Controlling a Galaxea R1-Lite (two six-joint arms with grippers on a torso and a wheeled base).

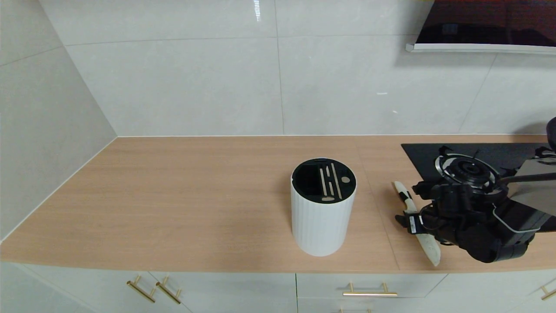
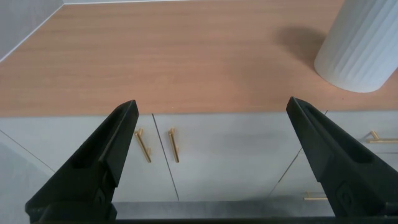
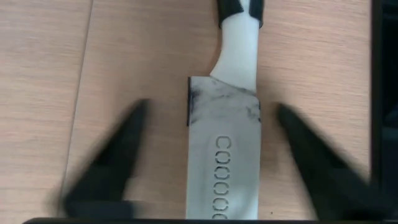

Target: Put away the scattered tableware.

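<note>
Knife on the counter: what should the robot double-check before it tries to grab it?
1. Pale-bladed knife with white-and-black handle lies flat on the wooden counter: ok.
2. Right arm's jaws open, one either side of the blade: ok.
3. Jaws low enough to pinch it: cannot tell.
4. White ribbed cylindrical holder upright, slotted black top facing up: ok.
5. Left arm's jaws open, well away from the knife: ok.

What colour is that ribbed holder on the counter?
White holder with black slotted top; head view.
</note>
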